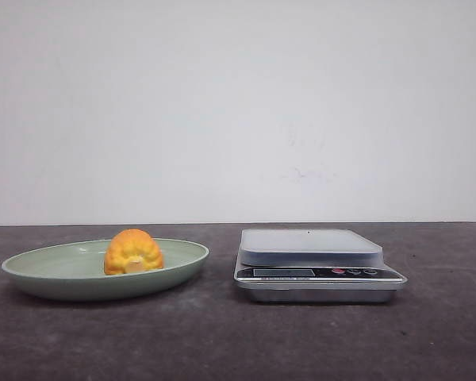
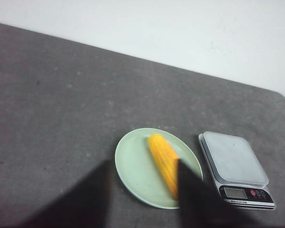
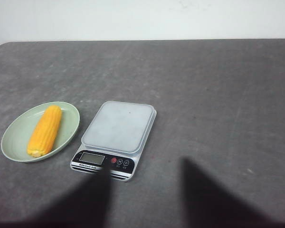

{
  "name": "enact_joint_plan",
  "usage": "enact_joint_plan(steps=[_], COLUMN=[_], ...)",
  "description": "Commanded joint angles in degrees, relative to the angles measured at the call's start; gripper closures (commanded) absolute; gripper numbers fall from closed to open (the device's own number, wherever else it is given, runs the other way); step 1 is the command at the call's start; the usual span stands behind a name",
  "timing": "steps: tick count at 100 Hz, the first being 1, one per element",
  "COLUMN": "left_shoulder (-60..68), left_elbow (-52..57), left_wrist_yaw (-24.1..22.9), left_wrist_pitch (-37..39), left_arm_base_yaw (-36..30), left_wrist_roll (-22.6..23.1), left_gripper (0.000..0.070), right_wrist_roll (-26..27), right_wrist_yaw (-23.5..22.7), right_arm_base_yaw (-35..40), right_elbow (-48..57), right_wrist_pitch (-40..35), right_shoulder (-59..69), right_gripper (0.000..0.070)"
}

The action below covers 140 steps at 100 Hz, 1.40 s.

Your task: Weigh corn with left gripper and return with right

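The corn (image 1: 133, 250) is an orange-yellow ribbed cob lying in a pale green plate (image 1: 32, 268) at the left of the dark table, seen end-on with its pale end toward me. In the left wrist view the corn (image 2: 163, 160) lies lengthwise on the plate (image 2: 133, 166). My left gripper (image 2: 142, 164) hovers high up, short of the plate, open and empty, and one finger (image 2: 194, 199) covers the cob's near end. My right gripper (image 3: 143, 166) is open and empty, high above the table by the scale's (image 3: 118, 126) front. Neither gripper shows in the front view.
The silver digital kitchen scale (image 1: 309, 244) with an empty platform stands right of the plate, a small gap between them. It also shows in the left wrist view (image 2: 232, 159). The corn (image 3: 45, 130) and plate (image 3: 16, 135) show in the right wrist view. A white wall stands behind the table.
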Motion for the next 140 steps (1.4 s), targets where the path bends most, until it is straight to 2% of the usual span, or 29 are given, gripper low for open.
enact_joint_plan(steps=[1, 18, 30, 94, 110, 114, 127, 140], left_shoulder=[0.0, 0.0, 0.0, 0.0, -0.3, -0.5, -1.2, -2.5], left_elbow=[0.6, 0.6, 0.6, 0.6, -1.0, -2.2, -10.4, -20.7], left_wrist_yaw=[0.1, 0.1, 0.1, 0.0, 0.1, 0.0, 0.3, 4.2], left_wrist_pitch=[1.7, 3.3, 2.7, 2.9, 4.4, 5.6, 16.8, 29.3], left_arm_base_yaw=[-0.2, -0.2, -0.2, -0.2, 4.1, 6.1, 12.7, 18.9], left_wrist_roll=[0.3, 0.6, 0.5, 0.6, 0.7, 1.1, 7.5, 11.6], left_gripper=[0.07, 0.07, 0.07, 0.07, 0.07, 0.07, 0.07, 0.07], right_wrist_roll=[0.6, 0.7, 2.8, 2.7, 2.7, 2.7, 2.7, 2.7], right_wrist_yaw=[0.3, 0.0, -0.2, 0.0, 0.0, 0.0, 0.0, 0.0], right_arm_base_yaw=[0.4, 0.4, 0.5, 0.4, 0.4, 0.4, 0.4, 0.4], right_elbow=[-1.9, -6.2, -6.2, -6.2, -6.2, -6.2, -6.2, -6.2], right_wrist_pitch=[2.4, 6.1, 6.1, 6.1, 6.1, 6.1, 6.1, 6.1], right_shoulder=[-0.8, -1.4, -1.3, -1.3, -1.3, -1.3, -1.3, -1.3], right_gripper=[0.0692, 0.0693, 0.0693, 0.0692, 0.0693, 0.0693, 0.0693, 0.0693])
